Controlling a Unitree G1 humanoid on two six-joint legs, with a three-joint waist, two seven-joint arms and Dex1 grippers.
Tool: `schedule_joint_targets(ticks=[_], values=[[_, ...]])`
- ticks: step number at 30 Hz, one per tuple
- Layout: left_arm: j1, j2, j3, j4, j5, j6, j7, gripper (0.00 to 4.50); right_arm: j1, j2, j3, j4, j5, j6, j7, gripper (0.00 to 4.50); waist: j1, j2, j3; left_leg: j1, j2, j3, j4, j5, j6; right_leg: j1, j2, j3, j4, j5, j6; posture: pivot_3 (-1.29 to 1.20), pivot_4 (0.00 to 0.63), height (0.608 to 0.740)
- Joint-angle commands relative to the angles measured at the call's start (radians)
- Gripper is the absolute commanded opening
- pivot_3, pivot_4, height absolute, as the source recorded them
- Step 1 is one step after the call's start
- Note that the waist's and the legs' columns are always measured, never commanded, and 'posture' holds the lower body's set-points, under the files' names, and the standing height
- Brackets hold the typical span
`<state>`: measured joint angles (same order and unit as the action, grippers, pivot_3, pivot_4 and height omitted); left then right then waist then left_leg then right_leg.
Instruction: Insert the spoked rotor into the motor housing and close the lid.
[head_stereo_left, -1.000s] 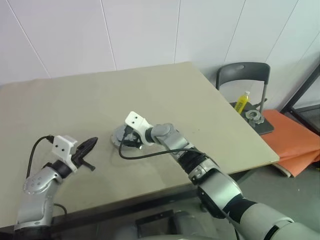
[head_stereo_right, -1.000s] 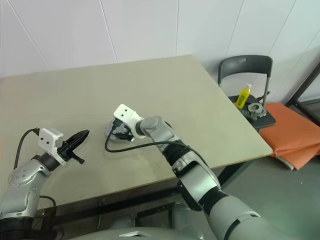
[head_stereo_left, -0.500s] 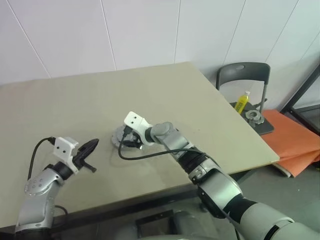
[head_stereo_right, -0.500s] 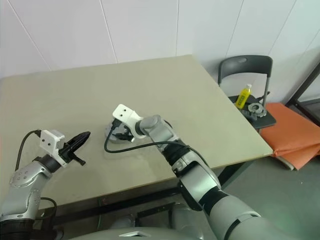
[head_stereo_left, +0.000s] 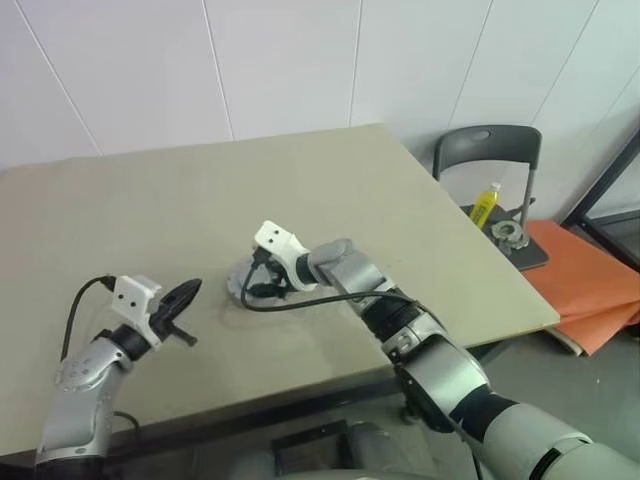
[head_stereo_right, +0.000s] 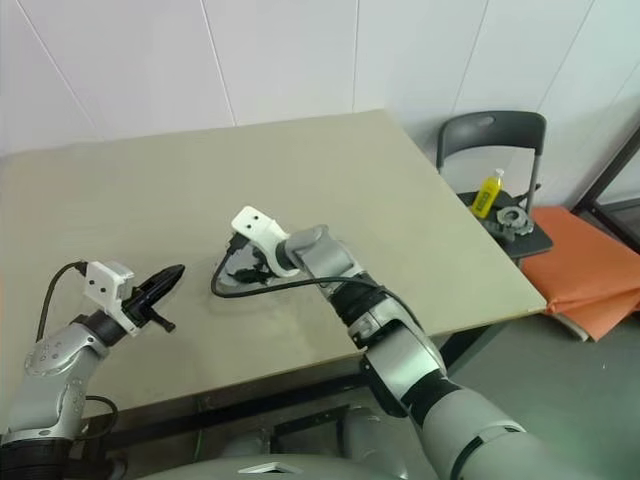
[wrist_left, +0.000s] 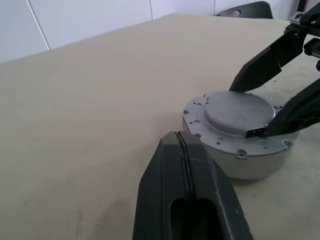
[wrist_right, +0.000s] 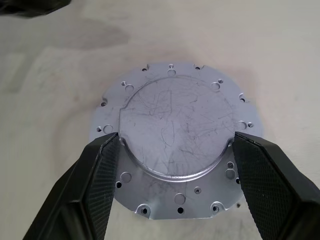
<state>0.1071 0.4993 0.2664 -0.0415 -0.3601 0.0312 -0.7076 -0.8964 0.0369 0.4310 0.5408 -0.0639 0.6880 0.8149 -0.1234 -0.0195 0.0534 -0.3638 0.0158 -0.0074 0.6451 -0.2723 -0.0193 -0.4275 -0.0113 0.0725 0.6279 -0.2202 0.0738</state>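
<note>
The lid (wrist_right: 172, 132), a grey round plate with a raised centre, lies flat on top of the low round motor housing (wrist_left: 235, 162) in the middle of the table. My right gripper (wrist_right: 175, 140) reaches down over it from the right. Its two black fingers (wrist_right: 100, 165) press against opposite edges of the lid's raised centre. My left gripper (wrist_left: 181, 142) is shut and empty, hovering level a short way left of the housing and pointing at it (head_stereo_left: 185, 293). The spoked rotor is hidden.
The beige table (head_stereo_left: 330, 190) ends in an edge at the right. Beyond it stands a dark chair (head_stereo_left: 487, 150) holding a yellow bottle (head_stereo_left: 485, 204) and a metal part (head_stereo_left: 507, 235). An orange mat (head_stereo_left: 590, 285) lies on the floor.
My right wrist has tilted a little over the lid, still holding it in the same place. The left gripper has moved slightly toward the housing, which has not moved.
</note>
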Motion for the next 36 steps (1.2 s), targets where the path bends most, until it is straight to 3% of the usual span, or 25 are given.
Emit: schedule_joint_targets(ticks=[1,11,17,25,36], values=[[-0.008,0.009,0.007,-0.03,-0.005,-0.007,-0.002,0.0,0.038,-0.05,0.069,-0.026,0.0,0.016,0.106,3.16,0.001,-0.001,-0.001,0.0,0.0,0.0,0.0,0.0,0.0,0.0,0.0,0.0,0.0,-0.001,0.001,0.0,0.0,0.74],[-0.014,0.013,0.003,-0.025,-0.008,-0.004,-0.012,0.0,0.112,-0.248,0.238,-0.155,-0.047,-0.052,0.293,3.16,0.024,0.0,-0.004,0.004,-0.002,0.001,0.0,0.0,0.0,0.005,-0.003,-0.001,-0.002,-0.002,0.003,0.0,0.0,0.74],[-0.021,0.009,-0.003,-0.018,-0.004,-0.005,-0.011,0.0,0.062,-0.133,0.108,-0.033,-0.022,-0.054,0.145,3.16,0.026,0.002,-0.006,0.008,-0.001,-0.002,-0.001,0.0,0.0,0.013,-0.004,-0.004,-0.008,-0.002,0.003,0.0,0.0,0.74],[-0.038,0.012,-0.02,-0.017,-0.008,-0.004,-0.025,0.0,0.024,-0.039,0.058,0.082,-0.03,-0.054,0.058,3.16,0.008,0.003,-0.006,0.012,0.002,-0.005,-0.001,-0.001,-0.001,0.013,-0.001,-0.004,-0.007,0.001,-0.001,0.0,0.0,0.74],[-0.169,0.055,-0.124,-0.006,-0.04,0.145,-0.153,0.0,0.017,-0.056,0.071,0.136,-0.049,-0.084,0.062,3.16,-0.002,0.009,-0.006,0.015,0.001,-0.023,-0.001,-0.002,-0.004,0.019,-0.002,-0.022,-0.011,0.002,-0.004,0.0,0.0,0.74]])
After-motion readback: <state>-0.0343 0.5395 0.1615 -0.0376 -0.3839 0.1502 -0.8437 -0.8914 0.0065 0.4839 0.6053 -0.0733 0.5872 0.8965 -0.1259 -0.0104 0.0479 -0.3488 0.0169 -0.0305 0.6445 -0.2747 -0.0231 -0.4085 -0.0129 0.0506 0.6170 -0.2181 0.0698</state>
